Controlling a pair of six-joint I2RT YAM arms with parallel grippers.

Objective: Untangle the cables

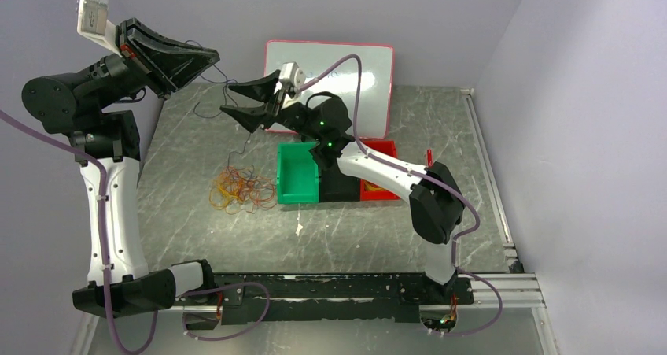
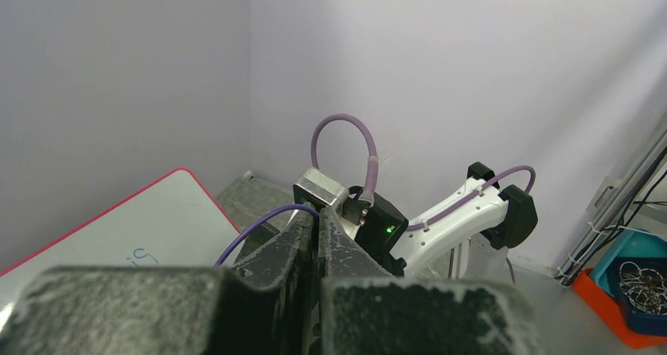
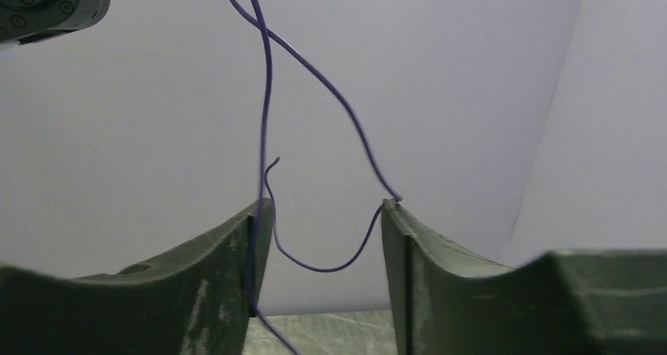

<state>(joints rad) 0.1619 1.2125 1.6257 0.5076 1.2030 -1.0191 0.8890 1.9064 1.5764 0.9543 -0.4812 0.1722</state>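
Note:
A tangle of thin orange-red and yellow cables (image 1: 238, 190) lies on the table left of the bins. One thin purple cable (image 1: 217, 78) hangs in the air between my two grippers. My left gripper (image 1: 214, 54) is raised high at the back left and is shut on this cable; the cable leaves its fingertips (image 2: 318, 213) to the right. My right gripper (image 1: 226, 100) is open just below and to the right of it. The purple cable (image 3: 315, 267) sags between its spread jaws (image 3: 326, 205) and touches both fingertips.
A green bin (image 1: 297, 174), a black bin (image 1: 338, 186) and a red bin (image 1: 381, 190) stand in a row right of the tangle, under the right arm. A whiteboard (image 1: 370, 72) leans on the back wall. Walls close in at left and right.

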